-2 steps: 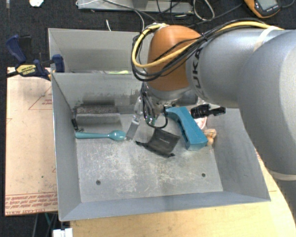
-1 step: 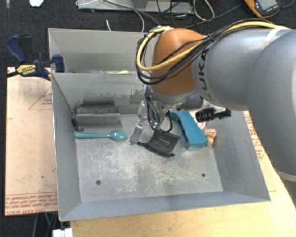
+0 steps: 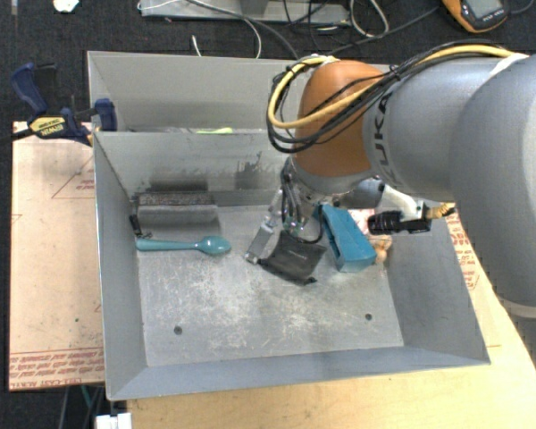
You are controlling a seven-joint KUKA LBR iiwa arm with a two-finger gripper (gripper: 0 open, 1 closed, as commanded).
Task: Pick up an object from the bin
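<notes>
1. The thing under my gripper (image 3: 288, 224) is a flat black pad (image 3: 297, 259). It lies on the bin floor just past the centre toward twelve o'clock, turned askew with one corner pointing to five o'clock.
2. My gripper hangs right over the pad's upper edge. I cannot tell how far my hand is open, or whether it touches the pad. I see nothing lifted off the floor.
3. I judge the pad to be thin, light and perhaps rubbery. It sits low, so there is little height to take hold of. Its narrow width, near the upper edge, looks like the best place to grasp. It may slide on the smooth metal when pressed.
4. A small pale grey piece (image 3: 261, 245) sits against the pad at its nine o'clock side. I cannot tell whether it is a loose thing or part of me.
5. A blue block (image 3: 348, 238) lies just beside the pad at its two o'clock side, close enough to crowd a grasp there.
6. A teal spoon (image 3: 183, 246) lies at nine o'clock in the bin, well apart. A dark oblong block (image 3: 174, 206) rests above it at ten o'clock.
7. The bin (image 3: 250, 329) has a scuffed grey metal floor, bare from four to eight o'clock, and sloping walls. The freest approach looks to be from six o'clock.
</notes>
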